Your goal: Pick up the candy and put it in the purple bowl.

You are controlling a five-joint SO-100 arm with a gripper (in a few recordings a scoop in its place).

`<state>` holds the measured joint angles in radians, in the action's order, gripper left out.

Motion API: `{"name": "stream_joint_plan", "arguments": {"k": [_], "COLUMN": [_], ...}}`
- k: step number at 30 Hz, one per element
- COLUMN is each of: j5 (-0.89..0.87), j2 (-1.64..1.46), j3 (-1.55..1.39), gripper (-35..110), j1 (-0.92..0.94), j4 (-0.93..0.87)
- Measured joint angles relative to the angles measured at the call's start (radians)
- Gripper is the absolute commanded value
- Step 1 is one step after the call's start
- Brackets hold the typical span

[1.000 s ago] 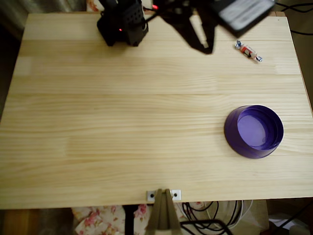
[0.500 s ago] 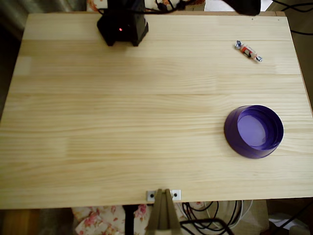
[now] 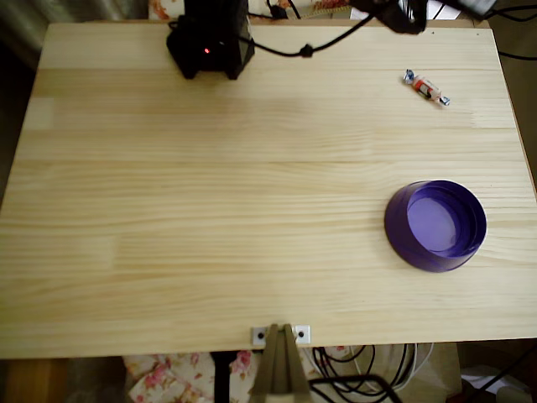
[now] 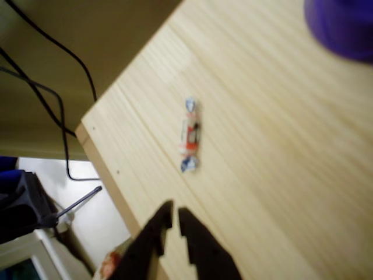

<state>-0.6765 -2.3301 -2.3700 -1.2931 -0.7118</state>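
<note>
Starting out, nothing done yet: candy (image 3: 425,87) lies loose on the table (image 3: 252,210), upper right of overhead view; purple bowl (image 3: 435,224) at right, empty. Gripper (image 4: 173,217) above the candy in wrist view, jaws prob. nearly closed, gripping nothing. Grasp, carry, drop all remain.

Counted on the pale pine-board desk (image 3: 210,210): one small whitish wrapped candy with twisted bluish ends (image 3: 425,87); one round shallow purple plastic bowl (image 3: 435,225).
</note>
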Motion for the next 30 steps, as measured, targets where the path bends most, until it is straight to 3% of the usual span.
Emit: {"name": "stream_joint_plan", "arguments": {"k": [15, 30], "j5": [-0.072, -0.069], "j2": [0.106, 0.574], "j3": [-0.08, 0.318], "gripper": [1, 2], "j1": [-0.06, -0.095], "j4": [0.249, 0.06]}}
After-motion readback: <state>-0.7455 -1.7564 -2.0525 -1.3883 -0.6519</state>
